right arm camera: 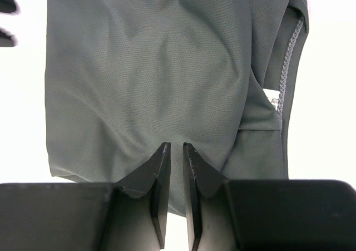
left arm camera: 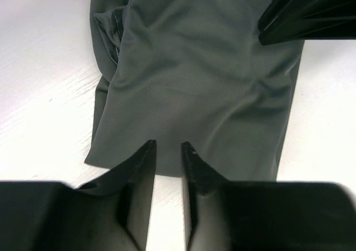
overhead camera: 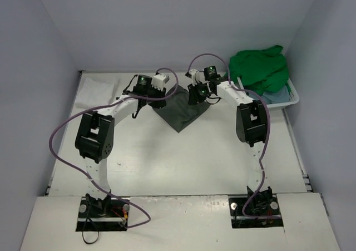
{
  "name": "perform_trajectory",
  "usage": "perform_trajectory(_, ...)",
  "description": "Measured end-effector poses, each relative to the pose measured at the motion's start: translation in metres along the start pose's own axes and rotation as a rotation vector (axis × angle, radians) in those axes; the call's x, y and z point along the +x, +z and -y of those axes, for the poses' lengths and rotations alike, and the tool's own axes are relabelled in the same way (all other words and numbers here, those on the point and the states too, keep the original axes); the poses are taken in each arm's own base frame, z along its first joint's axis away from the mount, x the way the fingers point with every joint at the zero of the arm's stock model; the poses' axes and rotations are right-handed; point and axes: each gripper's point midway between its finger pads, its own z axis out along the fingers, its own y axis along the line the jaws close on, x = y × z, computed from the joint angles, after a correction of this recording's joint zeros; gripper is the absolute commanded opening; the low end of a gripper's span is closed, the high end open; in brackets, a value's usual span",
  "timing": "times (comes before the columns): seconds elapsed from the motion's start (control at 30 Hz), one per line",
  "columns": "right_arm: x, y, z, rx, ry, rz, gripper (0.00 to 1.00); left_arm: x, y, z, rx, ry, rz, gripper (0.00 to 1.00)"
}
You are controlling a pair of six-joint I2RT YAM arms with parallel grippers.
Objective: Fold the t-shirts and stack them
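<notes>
A dark grey-olive t-shirt [overhead camera: 181, 112] lies partly folded on the white table, between both arms. My left gripper [overhead camera: 158, 101] is at its left corner and my right gripper [overhead camera: 196, 95] at its far right edge. Seen from the left wrist, the jaws [left arm camera: 168, 145] hang over the shirt's [left arm camera: 194, 78] near hem with a narrow gap and bare table between them. The right wrist view has the jaws [right arm camera: 172, 146] just apart over the cloth [right arm camera: 150, 73], nothing pinched. A bright green t-shirt [overhead camera: 258, 67] lies heaped over a light blue one [overhead camera: 273, 97].
The white basket [overhead camera: 293, 97] holding the green and blue shirts stands at the back right against the wall. A flat white cloth [overhead camera: 97, 89] lies at the back left. The right gripper's dark fingers [left arm camera: 306, 17] show in the left wrist view.
</notes>
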Motion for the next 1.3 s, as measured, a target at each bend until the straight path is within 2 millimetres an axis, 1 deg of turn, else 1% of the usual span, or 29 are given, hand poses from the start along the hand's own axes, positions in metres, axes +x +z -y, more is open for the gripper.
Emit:
perform_trajectory(0.1, 0.001, 0.0, -0.001, -0.003, 0.004, -0.004, 0.11, 0.011, 0.014, -0.003, 0.008, -0.008, -0.023, 0.11)
perform_trajectory(0.23, 0.001, 0.002, -0.005, -0.014, 0.003, -0.005, 0.11, 0.036, 0.039, -0.011, 0.016, -0.029, -0.082, 0.05)
perform_trajectory(0.3, 0.003, 0.003, -0.007, -0.018, 0.003, -0.01, 0.11, 0.046, 0.049, -0.013, 0.02, -0.039, -0.107, 0.03)
perform_trajectory(0.33, 0.005, 0.004, -0.009, -0.02, 0.005, -0.015, 0.11, 0.045, 0.052, -0.013, 0.028, -0.039, -0.103, 0.03)
perform_trajectory(0.43, 0.016, 0.007, -0.011, -0.027, 0.024, -0.039, 0.1, 0.032, 0.056, -0.015, 0.027, -0.03, -0.079, 0.03)
perform_trajectory(0.5, 0.022, 0.008, -0.013, -0.03, 0.039, -0.057, 0.08, 0.029, 0.058, -0.016, 0.027, -0.028, -0.073, 0.03)
perform_trajectory(0.67, 0.028, 0.01, -0.015, -0.005, 0.051, -0.089, 0.08, 0.033, 0.06, -0.015, 0.035, -0.035, -0.085, 0.03)
perform_trajectory(0.87, 0.03, 0.021, 0.003, 0.06, 0.05, -0.118, 0.08, 0.038, 0.058, -0.011, 0.05, -0.039, -0.094, 0.03)
perform_trajectory(1.07, 0.013, 0.033, 0.019, 0.101, 0.034, -0.094, 0.08, 0.049, 0.047, 0.001, 0.1, -0.057, -0.137, 0.02)
perform_trajectory(1.2, 0.003, 0.04, 0.025, 0.108, 0.03, -0.073, 0.08, 0.06, 0.04, 0.014, 0.164, -0.066, -0.179, 0.02)
perform_trajectory(1.3, -0.002, 0.045, 0.026, 0.107, 0.027, -0.063, 0.09, 0.07, 0.034, 0.025, 0.225, -0.073, -0.211, 0.02)
